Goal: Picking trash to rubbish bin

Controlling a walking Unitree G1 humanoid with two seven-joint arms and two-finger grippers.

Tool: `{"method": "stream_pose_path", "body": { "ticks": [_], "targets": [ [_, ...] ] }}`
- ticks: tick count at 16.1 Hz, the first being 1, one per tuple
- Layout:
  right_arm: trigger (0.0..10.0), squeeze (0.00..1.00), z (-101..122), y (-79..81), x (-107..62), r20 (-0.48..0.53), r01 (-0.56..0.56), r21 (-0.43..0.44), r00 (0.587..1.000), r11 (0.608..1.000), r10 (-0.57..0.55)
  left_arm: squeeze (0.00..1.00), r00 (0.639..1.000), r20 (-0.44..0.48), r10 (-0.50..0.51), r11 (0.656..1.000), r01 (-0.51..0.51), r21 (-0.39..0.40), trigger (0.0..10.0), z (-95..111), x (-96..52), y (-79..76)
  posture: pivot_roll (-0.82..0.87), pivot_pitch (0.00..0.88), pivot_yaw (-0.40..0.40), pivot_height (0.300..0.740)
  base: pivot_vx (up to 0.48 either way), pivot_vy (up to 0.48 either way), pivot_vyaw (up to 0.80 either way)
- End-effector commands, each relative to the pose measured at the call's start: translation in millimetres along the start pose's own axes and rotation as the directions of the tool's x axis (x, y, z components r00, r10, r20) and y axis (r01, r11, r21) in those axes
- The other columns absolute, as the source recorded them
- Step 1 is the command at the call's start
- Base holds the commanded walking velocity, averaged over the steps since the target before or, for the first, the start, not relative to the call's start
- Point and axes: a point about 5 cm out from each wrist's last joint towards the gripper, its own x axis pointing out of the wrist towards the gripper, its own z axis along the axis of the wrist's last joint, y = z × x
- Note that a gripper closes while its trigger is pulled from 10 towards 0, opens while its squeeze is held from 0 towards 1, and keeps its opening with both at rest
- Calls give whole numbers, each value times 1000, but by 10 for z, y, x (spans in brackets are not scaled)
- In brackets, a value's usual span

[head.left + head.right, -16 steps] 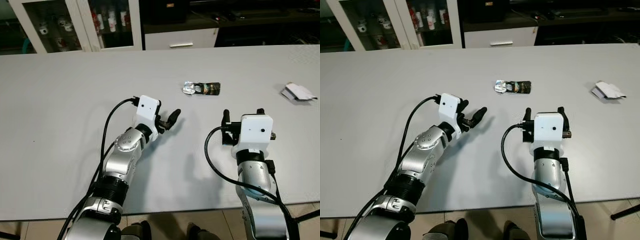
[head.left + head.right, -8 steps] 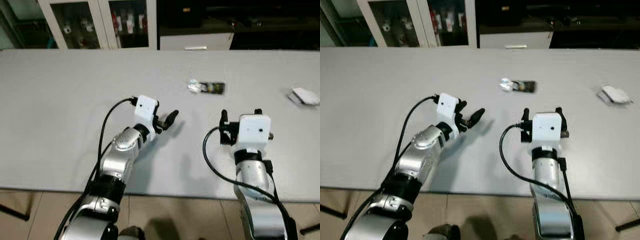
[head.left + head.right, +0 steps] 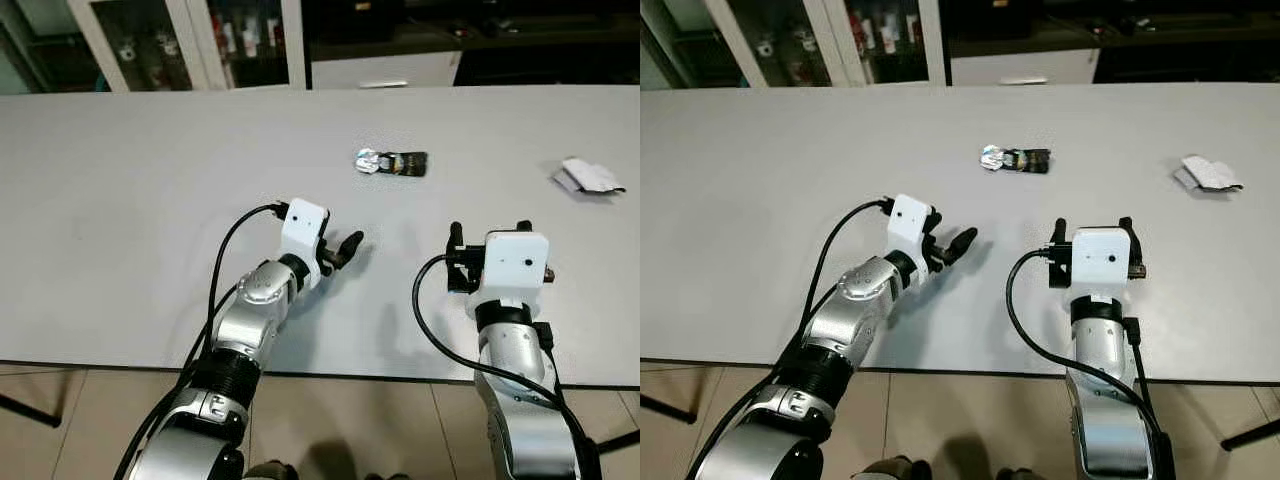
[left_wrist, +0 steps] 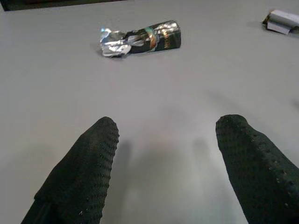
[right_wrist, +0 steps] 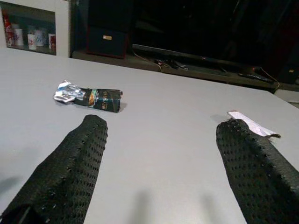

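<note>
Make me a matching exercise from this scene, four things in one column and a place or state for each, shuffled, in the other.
Things:
1. wrapper
2. paper
3. left gripper
4. cabinet

Places or states:
A. beyond the table's far edge, with glass doors
B. open, low over the table, aimed toward the foil trash
C. crumpled, dark with a silver end, mid-table
D. white, far over on the robot's right side of the table

Pairs: 1-C, 2-D, 3-B, 4-A
</note>
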Motion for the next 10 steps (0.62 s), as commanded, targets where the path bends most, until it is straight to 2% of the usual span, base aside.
{"method": "stream_pose_path", "body": {
  "ticks": [1,3,6,10],
  "targets": [
    [10000,0,-7,21,-18,-11,-14,7,1000,1000,14,0,1000,-22,21,1000,-21,-6,10000,-46,-16,31,21,98,50,740,0,0,0],
    [10000,0,-8,9,-17,-14,-10,4,1000,1000,10,0,1000,-11,6,1000,-6,8,10000,-36,-5,24,17,100,49,740,0,0,0],
    [10000,0,4,-7,-16,-11,-4,0,1000,1000,4,0,1000,8,2,999,-2,-34,10000,11,14,80,9,99,47,740,0,0,0],
    [10000,0,25,-51,-20,-4,10,-4,1000,1000,-10,0,1000,24,10,999,-9,-32,10000,65,29,124,6,105,49,740,63,-387,0]
  ]
}}
